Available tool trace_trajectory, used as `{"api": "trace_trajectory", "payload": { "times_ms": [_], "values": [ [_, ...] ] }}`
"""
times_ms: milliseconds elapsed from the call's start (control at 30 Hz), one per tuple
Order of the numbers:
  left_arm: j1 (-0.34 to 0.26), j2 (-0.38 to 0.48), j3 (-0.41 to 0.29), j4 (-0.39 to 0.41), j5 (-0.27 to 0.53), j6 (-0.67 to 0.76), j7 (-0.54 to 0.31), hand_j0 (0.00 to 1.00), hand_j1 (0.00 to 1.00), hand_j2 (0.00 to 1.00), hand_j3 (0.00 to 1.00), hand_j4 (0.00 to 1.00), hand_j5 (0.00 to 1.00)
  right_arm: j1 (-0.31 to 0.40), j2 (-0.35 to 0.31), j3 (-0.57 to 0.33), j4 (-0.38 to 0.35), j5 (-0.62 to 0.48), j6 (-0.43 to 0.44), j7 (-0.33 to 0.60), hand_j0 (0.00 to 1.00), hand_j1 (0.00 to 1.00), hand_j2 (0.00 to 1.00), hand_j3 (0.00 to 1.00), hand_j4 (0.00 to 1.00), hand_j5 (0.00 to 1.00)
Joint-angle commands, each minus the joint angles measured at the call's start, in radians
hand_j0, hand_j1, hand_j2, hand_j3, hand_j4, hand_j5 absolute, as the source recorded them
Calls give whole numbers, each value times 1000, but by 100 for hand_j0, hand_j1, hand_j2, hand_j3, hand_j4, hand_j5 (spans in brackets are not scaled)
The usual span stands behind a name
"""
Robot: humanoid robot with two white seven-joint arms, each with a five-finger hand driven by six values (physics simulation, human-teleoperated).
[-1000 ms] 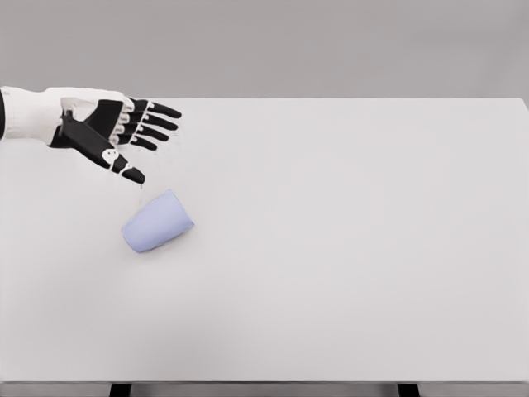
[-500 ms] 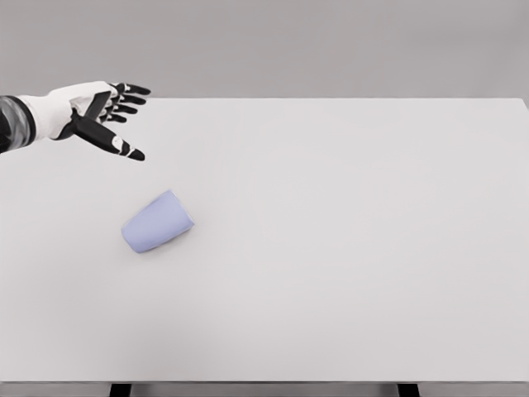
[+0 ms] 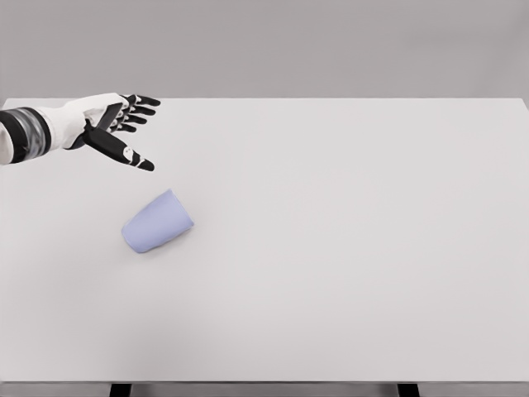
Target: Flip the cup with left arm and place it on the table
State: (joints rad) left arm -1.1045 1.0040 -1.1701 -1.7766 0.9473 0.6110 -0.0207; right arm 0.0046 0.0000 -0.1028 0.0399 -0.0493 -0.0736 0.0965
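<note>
A pale lavender cup [image 3: 157,222] lies on its side on the white table [image 3: 347,248], left of the middle. Its wider end points up and to the right, its narrower end down and to the left. My left hand [image 3: 132,128] hovers above and behind the cup, clear of it by a hand's width. Its black fingers are spread and hold nothing, and the thumb points down towards the cup. The left forearm comes in from the left edge. No right arm shows.
The table's far edge runs just behind the left hand. Two dark table legs [image 3: 121,389] show under the near edge.
My left hand lifted up and back from the cup, then shifted a little right and down again. The cup has not moved.
</note>
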Motion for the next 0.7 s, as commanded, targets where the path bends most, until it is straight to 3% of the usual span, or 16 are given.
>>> {"api": "trace_trajectory", "payload": {
  "times_ms": [0,300,667],
  "values": [
    [0,4,1,0,-2,0,2,100,100,100,100,100,100,0,0,0,0,-1,0,0,100,100,100,100,100,100],
    [81,-1,-2,0,-16,0,7,100,100,100,100,100,100,0,0,0,0,0,0,0,100,100,100,100,100,100],
    [106,-36,-6,0,-2,0,2,100,100,100,100,100,100,0,0,0,0,0,0,0,100,100,100,100,100,100]
  ]
}}
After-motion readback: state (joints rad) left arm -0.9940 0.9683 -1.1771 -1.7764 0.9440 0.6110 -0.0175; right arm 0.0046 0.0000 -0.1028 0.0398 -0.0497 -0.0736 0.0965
